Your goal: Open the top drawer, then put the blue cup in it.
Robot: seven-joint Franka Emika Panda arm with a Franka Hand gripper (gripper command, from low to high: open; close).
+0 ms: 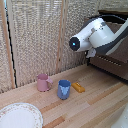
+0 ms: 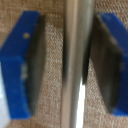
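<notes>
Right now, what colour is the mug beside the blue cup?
Pink; the pink mug shows best in the exterior view.

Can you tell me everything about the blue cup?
The blue cup is small, with a light-blue pattern on its front. It stands upright on the light wooden table, between the pink mug and a small orange block. Nothing holds it. Part of its inside can be seen.

Glossy blue cup (image 1: 63, 89), pale plank tabletop (image 1: 95, 102), brushed-metal bar handle (image 2: 76, 65).

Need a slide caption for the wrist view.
Blue-padded jaws straddle the top drawer's thin silver bar handle, closed on it.
</notes>
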